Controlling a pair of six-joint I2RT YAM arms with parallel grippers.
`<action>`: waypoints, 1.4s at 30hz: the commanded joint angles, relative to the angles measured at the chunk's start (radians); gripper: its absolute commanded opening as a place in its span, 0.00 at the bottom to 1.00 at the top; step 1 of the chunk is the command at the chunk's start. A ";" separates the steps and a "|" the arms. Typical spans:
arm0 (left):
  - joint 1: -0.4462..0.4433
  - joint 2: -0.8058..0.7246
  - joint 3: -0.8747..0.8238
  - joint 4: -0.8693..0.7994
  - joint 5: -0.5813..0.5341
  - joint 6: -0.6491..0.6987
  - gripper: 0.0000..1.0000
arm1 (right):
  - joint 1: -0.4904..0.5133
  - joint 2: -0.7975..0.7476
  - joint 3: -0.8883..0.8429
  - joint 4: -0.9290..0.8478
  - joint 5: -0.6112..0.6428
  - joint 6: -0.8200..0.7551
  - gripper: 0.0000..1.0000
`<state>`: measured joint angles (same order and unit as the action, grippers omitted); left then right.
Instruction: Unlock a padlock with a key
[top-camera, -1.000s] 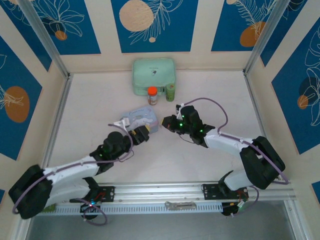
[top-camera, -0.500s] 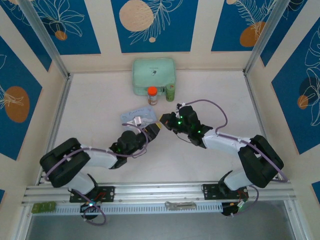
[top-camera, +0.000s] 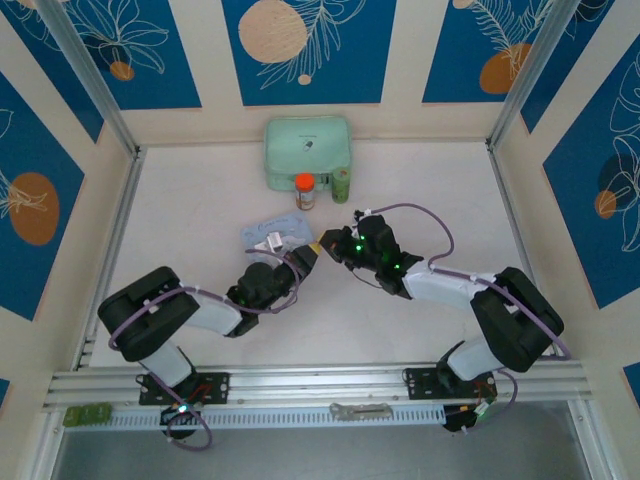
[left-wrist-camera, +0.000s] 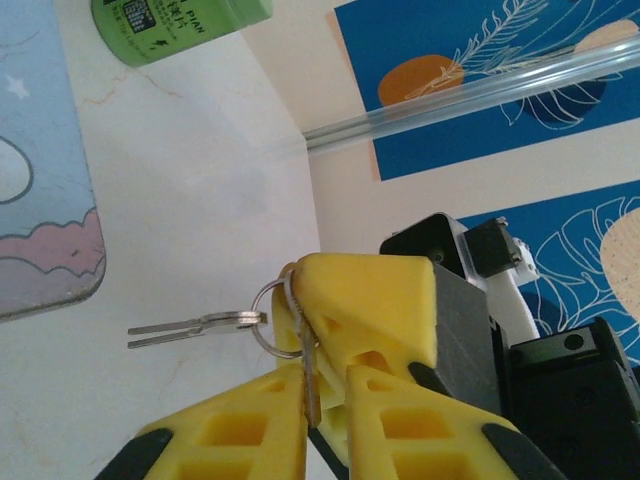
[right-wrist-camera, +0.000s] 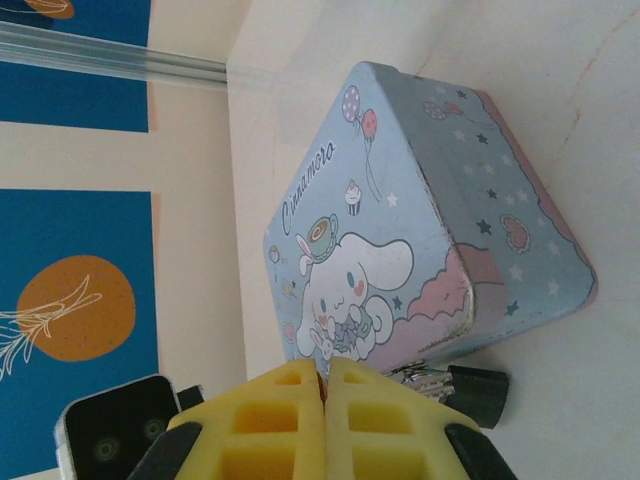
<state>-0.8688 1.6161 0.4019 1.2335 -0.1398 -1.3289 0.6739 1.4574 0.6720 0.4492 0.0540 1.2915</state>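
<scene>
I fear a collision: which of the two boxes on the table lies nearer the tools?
The light-blue Cinnamoroll tin, just beside the left tool; the mint-green box stands much farther back.

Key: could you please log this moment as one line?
left gripper: shut on key | right gripper: shut | padlock: beside tin

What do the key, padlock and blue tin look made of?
Key: bare metal, thin, silvery, shiny.
Padlock: dark matte body, maybe coated metal or plastic; silvery metal shackle.
Tin: likely printed sheet metal, glossy cartoon print, rounded edges.
</scene>
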 joint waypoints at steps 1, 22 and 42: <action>-0.010 0.016 0.039 0.063 0.013 -0.004 0.07 | 0.010 0.021 -0.012 0.012 0.017 0.008 0.00; 0.277 -0.251 0.169 -0.514 0.733 0.297 0.00 | -0.439 -0.179 -0.020 -0.199 -0.788 -0.551 0.66; 0.291 -0.298 0.484 -1.135 1.100 0.742 0.00 | -0.338 -0.149 0.073 -0.149 -1.028 -0.611 0.43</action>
<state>-0.5842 1.3296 0.8509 0.1600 0.9047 -0.6460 0.3141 1.3125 0.7460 0.2619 -0.9325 0.6655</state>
